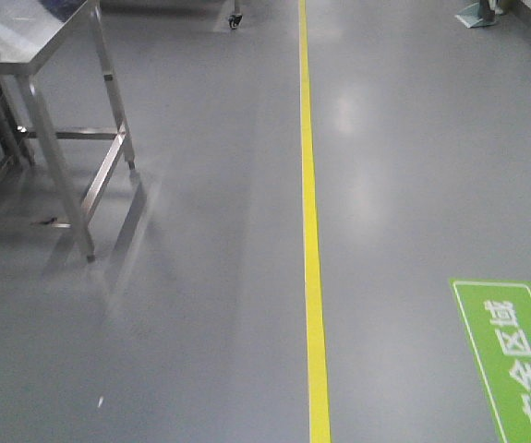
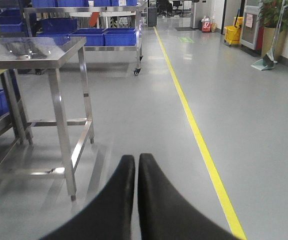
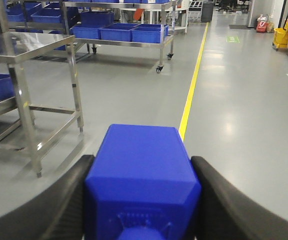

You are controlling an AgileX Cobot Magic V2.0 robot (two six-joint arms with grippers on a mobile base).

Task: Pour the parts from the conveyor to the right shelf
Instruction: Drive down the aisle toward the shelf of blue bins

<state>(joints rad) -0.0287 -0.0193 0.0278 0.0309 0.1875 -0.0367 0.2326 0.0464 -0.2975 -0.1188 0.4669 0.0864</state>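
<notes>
Glossy grey floor [image 1: 154, 323]; right jaws clamp blue part [image 3: 142, 170] (smooth, blocky)

Glossy grey floor [image 1: 200, 305] with soft light reflections. Yellow line [image 1: 313, 277] runs down aisle. Steel table [image 1: 16, 41] left of line. Green floor sign [image 1: 514, 360] with white Chinese characters on right. Far end: yellow mop bucket [image 2: 232, 34], potted plant [image 2: 274, 15], dustpan [image 2: 263, 62].

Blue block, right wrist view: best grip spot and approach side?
Grip the blue block by its two flat, parallel side walls, as the right gripper does now: one finger per wall, coming from its studded end. The bevelled corners and round stud would likely give poorer seating.
</notes>
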